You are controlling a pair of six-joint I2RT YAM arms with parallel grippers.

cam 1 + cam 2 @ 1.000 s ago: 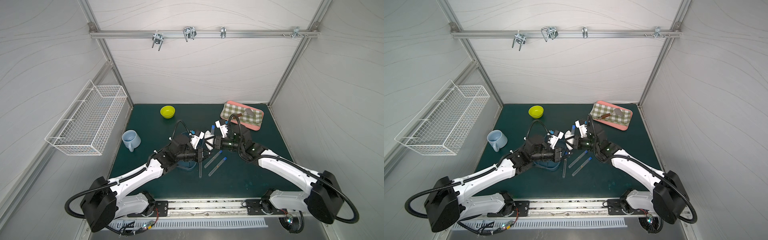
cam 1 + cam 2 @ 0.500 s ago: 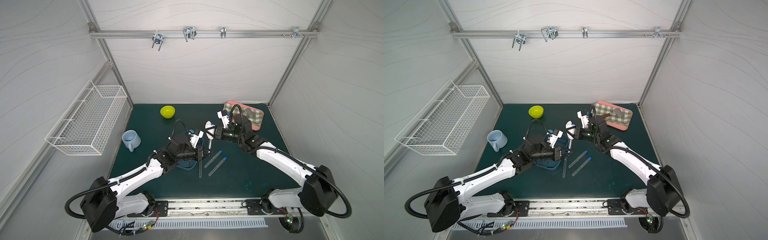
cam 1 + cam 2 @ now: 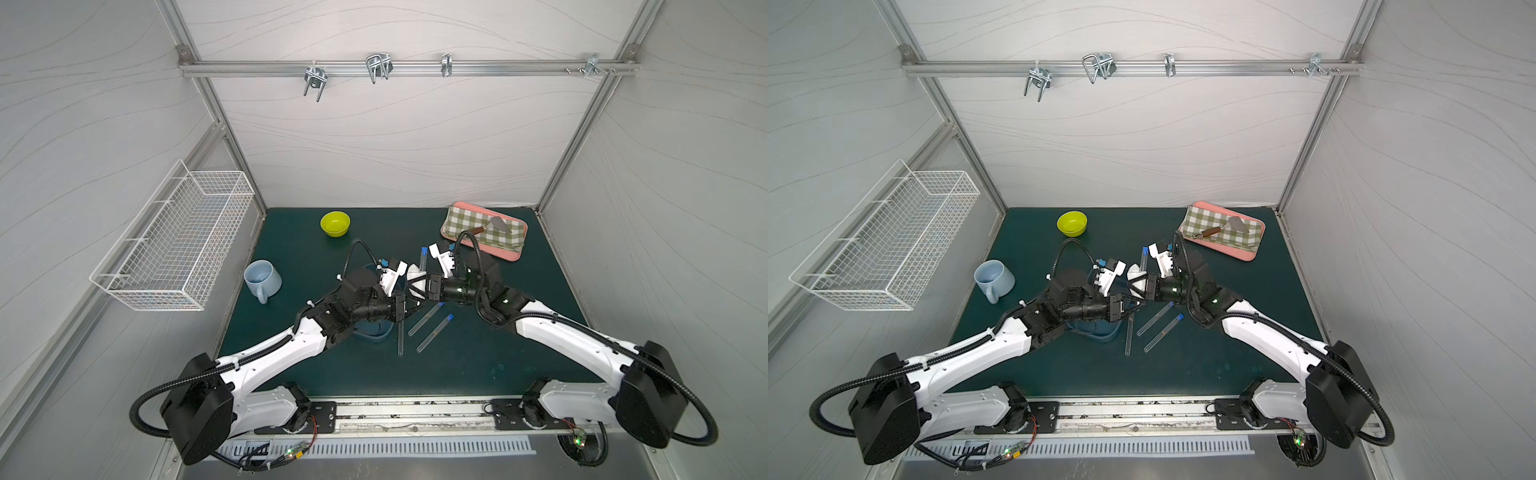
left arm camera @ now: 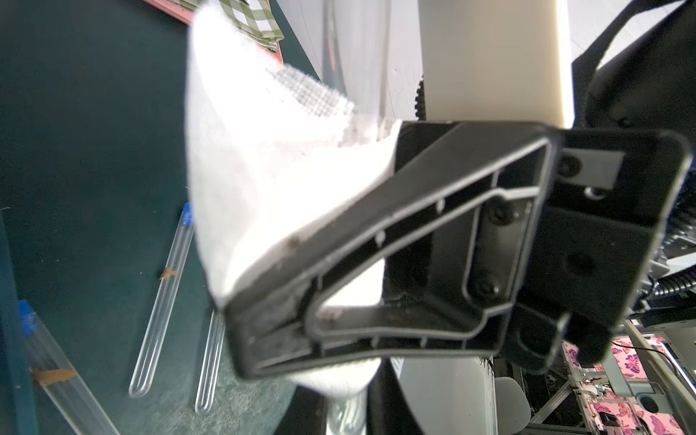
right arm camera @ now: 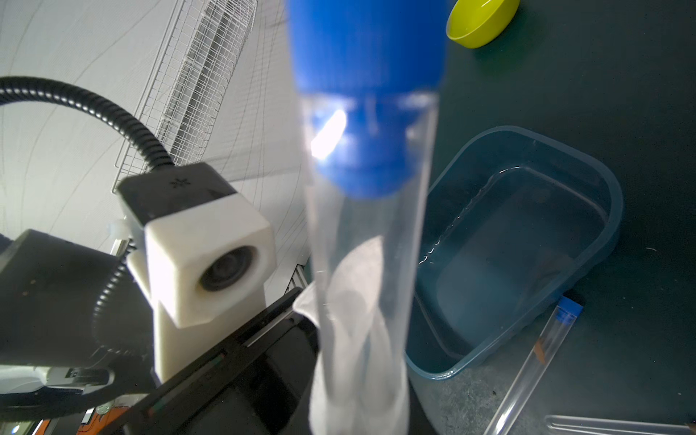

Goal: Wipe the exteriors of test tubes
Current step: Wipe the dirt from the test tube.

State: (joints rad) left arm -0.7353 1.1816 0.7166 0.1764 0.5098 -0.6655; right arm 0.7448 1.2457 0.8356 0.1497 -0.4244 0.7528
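Observation:
My right gripper point(image 3: 417, 286) is shut on a white cloth wrapped round a clear test tube point(image 3: 422, 264), held upright, blue cap point(image 5: 365, 56) up, above the mat's middle. My left gripper point(image 3: 409, 302) is shut on the lower end of that held tube point(image 5: 369, 241), below the cloth. The white cloth point(image 4: 263, 169) fills the left wrist view, with a black finger point(image 4: 414, 244) of the right gripper across it. Three more test tubes point(image 3: 426, 318) point(image 3: 434, 332) point(image 3: 400, 337) lie on the mat just in front of both grippers, two with orange marks point(image 4: 167, 273).
A blue tub point(image 5: 519, 244) holding water sits under the left wrist. A pale blue mug point(image 3: 261, 279) stands at the left, a yellow bowl point(image 3: 335, 223) at the back. A pink tray point(image 3: 484, 230) with a checked cloth and a spatula lies at the back right. A wire basket point(image 3: 174, 245) hangs on the left wall.
My right gripper slid the cloth up and back along the tube, then came down and forward again to the left gripper. The left arm has barely moved.

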